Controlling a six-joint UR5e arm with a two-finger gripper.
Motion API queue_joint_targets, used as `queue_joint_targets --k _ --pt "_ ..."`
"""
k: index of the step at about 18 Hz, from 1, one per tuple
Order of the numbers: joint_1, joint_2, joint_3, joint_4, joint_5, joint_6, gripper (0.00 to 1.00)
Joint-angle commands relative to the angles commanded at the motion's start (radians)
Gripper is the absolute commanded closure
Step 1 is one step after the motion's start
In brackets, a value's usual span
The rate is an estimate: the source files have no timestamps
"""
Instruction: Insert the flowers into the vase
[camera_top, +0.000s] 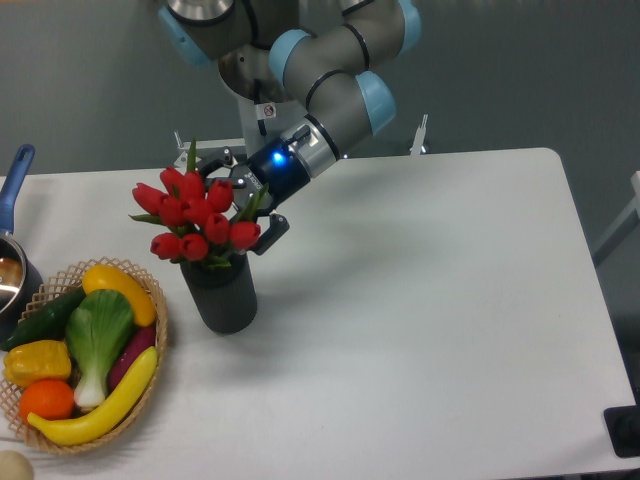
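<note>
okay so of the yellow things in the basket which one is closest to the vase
The upper banana, curved along the wicker basket's back edge, lies nearest the vase. The yellow pepper and lower banana sit farther off.

**My arm, as built**

My links are grey metal tubes with pale blue joint caps. Just behind my claw (243, 200) sits a black wrist housing, lit by a small blue light. My claw itself is black, with dark angular fingers.
</note>
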Motion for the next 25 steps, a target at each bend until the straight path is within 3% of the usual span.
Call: queue_joint_targets --k 8,17,20,25 --pt "0.012 0.012 0.005 -0.003 0.061 -0.003 0.0" --pt "0.162 0.127 0.017 -0.008 0.097 -0.048 0.0" --pt "0.213 0.159 0.023 -0.006 0.211 -0.046 0.0" --pt "0.32 0.167 0.098 -0.008 0.558 -0.038 0.0"
